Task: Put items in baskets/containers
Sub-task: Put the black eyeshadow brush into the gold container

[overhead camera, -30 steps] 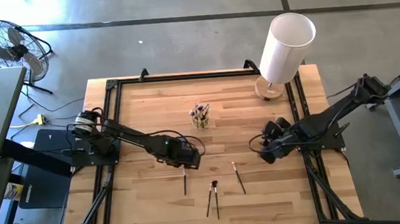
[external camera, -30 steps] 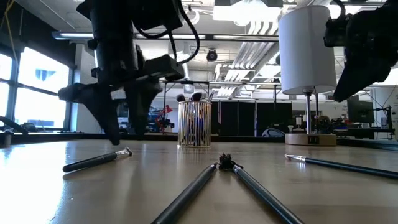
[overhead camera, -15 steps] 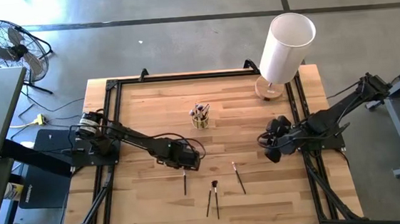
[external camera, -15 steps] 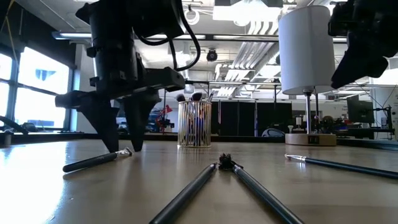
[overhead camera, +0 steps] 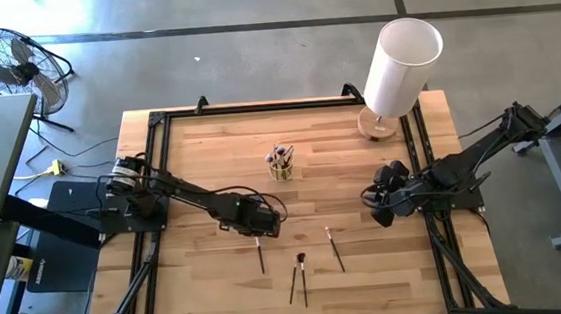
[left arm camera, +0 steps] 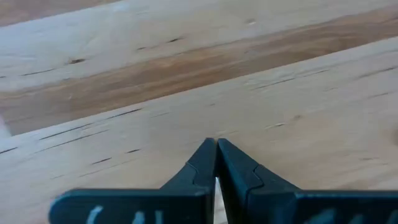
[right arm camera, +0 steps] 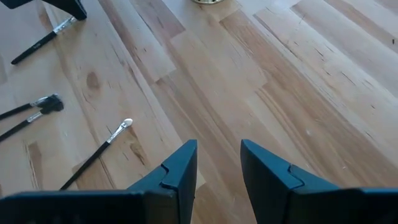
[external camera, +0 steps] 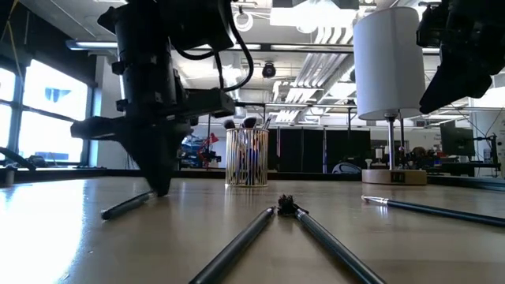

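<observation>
Dark fingers of my left gripper (external camera: 162,189) are pinched shut at the tip of one brush (overhead camera: 260,257) on the table (overhead camera: 200,153). I judge a straight, slow lift keeps it from slipping, then over to the cup (overhead camera: 281,167), which already holds brushes. My right gripper (right arm camera: 217,163) waits with fingers apart. I see no readable writing.

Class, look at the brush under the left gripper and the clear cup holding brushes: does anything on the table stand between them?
Nothing visible does. The left gripper has its jaws shut at the brush tip, and bare wood lies between there and the cup. The other loose brushes lie nearer the table's front.
</observation>
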Available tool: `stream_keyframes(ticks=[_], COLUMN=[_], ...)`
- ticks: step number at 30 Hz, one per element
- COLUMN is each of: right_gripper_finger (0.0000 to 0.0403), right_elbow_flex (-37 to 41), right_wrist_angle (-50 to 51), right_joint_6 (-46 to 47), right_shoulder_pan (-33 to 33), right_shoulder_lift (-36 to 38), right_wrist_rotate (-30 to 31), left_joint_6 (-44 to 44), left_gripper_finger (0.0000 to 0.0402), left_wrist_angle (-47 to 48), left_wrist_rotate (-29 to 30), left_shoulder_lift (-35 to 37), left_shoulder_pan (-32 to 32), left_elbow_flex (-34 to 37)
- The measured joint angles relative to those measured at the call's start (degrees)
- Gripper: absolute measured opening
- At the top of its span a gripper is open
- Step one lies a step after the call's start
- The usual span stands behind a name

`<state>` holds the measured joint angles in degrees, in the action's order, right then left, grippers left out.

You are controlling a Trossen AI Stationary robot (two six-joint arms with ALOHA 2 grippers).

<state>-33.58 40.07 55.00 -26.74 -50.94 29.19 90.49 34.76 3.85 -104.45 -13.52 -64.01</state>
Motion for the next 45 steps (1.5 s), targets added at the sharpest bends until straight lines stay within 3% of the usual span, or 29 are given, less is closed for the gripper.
stream_keyframes(ticks=[5,11,15,20,24,27,31,39,45], right_gripper_finger=[0.0119,0.0118,0.0119,0.0118,0.0118,0.0118,0.0118,0.0118,0.0118], right_elbow_flex=[0.0,0.0,0.0,0.0,0.0,0.0,0.0,0.0,0.0], right_wrist_angle=[0.3,1.7,1.7,1.7,1.7,1.7,1.7,1.6,1.2], right_joint_6=[0.0,0.0,0.0,0.0,0.0,0.0,0.2,1.6,3.0], right_shoulder_pan=[0.0,0.0,0.0,0.0,0.0,0.0,0.0,0.0,0.0], right_shoulder_lift=[0.0,0.0,0.0,0.0,0.0,0.0,0.0,0.0,0.0], right_wrist_rotate=[0.0,0.3,0.9,2.1,2.1,2.0,2.0,1.8,1.8], left_joint_6=[-0.2,-4.8,-11.3,-19.3,-30.7,-41.4,-53.2,-69.2,-81.5], left_gripper_finger=[0.0002,0.0001,0.0001,0.0000,0.0000,0.0000,0.0000,0.0000,0.0000], left_wrist_angle=[0.2,5.7,15.6,27.7,26.5,20.2,11.2,-12.5,-34.3], left_wrist_rotate=[3.8,14.6,24.8,43.9,53.7,57.3,54.9,42.5,25.8], left_shoulder_lift=[0.6,1.9,2.0,2.1,2.1,2.1,2.1,2.2,5.2], left_shoulder_pan=[-0.4,-0.8,-0.1,1.8,5.0,7.1,9.4,14.6,18.3], left_elbow_flex=[-1.9,-9.9,-20.2,-32.2,-36.2,-36.4,-34.0,-24.1,-15.4])
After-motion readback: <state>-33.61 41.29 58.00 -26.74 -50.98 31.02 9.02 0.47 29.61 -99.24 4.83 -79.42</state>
